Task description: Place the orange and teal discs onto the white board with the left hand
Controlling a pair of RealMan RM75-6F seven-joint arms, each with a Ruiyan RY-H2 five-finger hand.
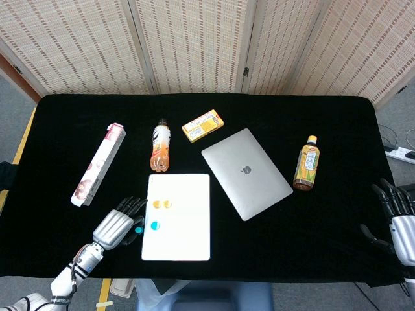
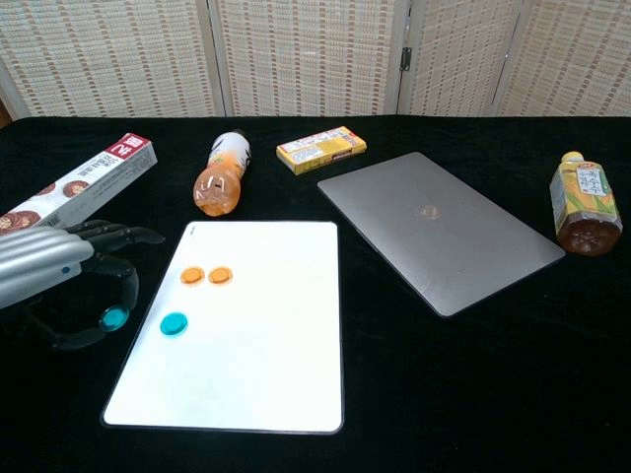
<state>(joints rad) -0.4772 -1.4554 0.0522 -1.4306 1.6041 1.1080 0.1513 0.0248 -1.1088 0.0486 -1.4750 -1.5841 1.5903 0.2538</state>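
Head view steeply down from above, whole table (image 1: 65, 129), chest view lower, nearer, both sharing white board (image 1: 181, 227).

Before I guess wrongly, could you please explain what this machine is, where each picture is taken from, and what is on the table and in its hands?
It is a two-armed robot with humanlike hands, steered remotely by a person. One picture looks down from its head, the other forward from its chest.

On the black table lie a white board, a closed laptop, a yellow box, a long carton, a fallen bottle and another lying on its side. The board carries two orange discs and one teal disc.

The left hand sits beside the board, its fingers pinching another teal disc. The right hand waits open at the table's right edge, holding nothing.
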